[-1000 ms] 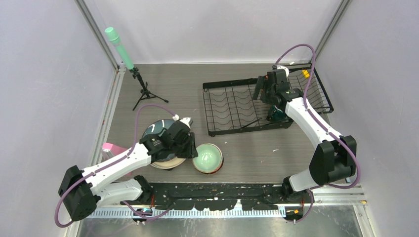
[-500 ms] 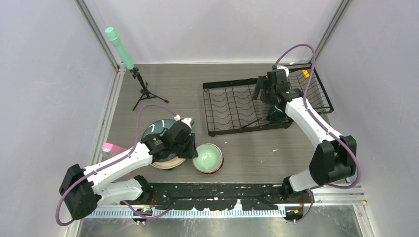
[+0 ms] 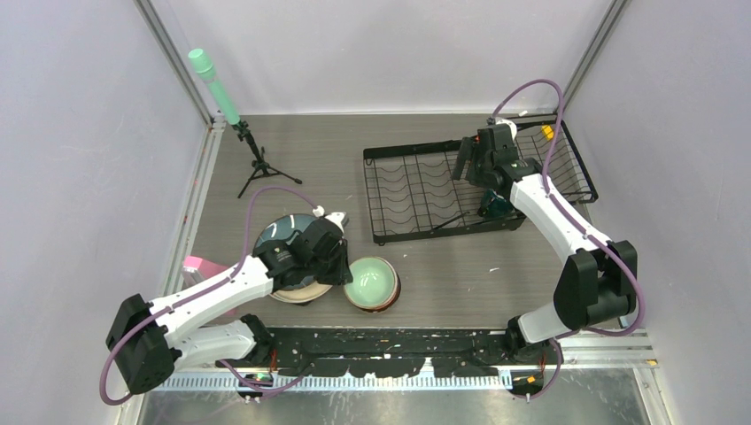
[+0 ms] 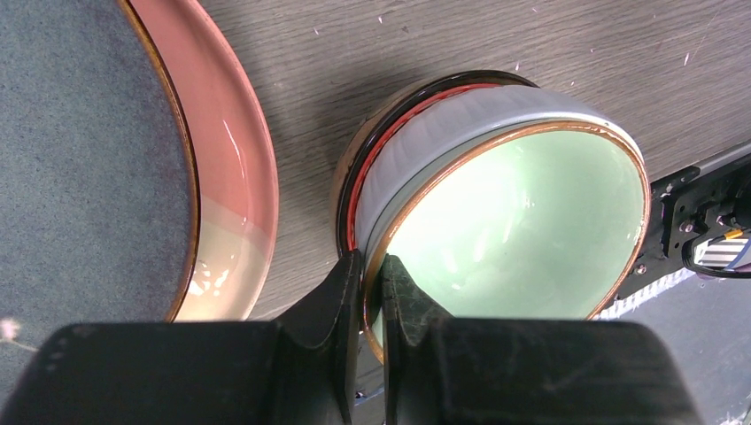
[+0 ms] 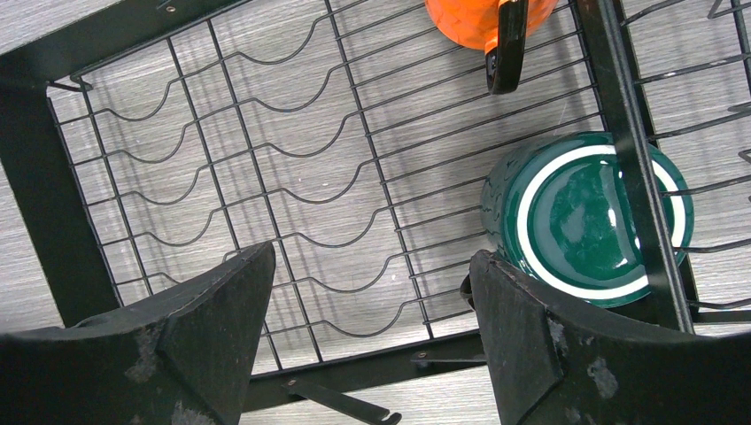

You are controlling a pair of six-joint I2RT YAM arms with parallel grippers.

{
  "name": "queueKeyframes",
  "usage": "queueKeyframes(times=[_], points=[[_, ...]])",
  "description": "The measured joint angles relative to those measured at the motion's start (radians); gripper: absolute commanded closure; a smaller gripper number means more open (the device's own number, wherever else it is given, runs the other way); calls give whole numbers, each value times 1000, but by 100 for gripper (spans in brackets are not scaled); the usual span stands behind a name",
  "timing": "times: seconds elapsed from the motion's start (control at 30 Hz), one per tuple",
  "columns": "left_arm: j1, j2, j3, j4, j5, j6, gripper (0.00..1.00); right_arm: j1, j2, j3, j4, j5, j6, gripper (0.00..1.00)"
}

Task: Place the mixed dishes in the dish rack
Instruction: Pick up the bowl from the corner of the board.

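Two mugs, the orange mug (image 5: 469,18) and dark teal mug (image 5: 576,230), sit in the dish rack (image 5: 35,177) under the right gripper (image 5: 367,274), whose jaws gape empty. The left gripper (image 4: 372,266) clamps the rim of the mint-green bowl (image 4: 522,221) atop the table's (image 4: 398,44) bowl stack (image 4: 354,168), one finger inside for lifting.

Tilted mint-green cylinder (image 3: 215,85) sits atop black tripod (image 3: 259,166).

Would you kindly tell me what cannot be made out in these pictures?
Lower bowls under the mint-green bowl: left wrist view, only rims show, so their number is hidden.
Orange mug: right wrist view, cut off by the top edge.
Pink plate: top view, mostly covered by the dark teal plate and left arm.
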Motion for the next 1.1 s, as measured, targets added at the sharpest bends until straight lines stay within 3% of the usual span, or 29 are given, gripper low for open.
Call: queueKeyframes(times=[1.1], points=[[0, -53, 2, -1, 34, 52, 100, 0, 3, 0, 0, 0, 0, 14]])
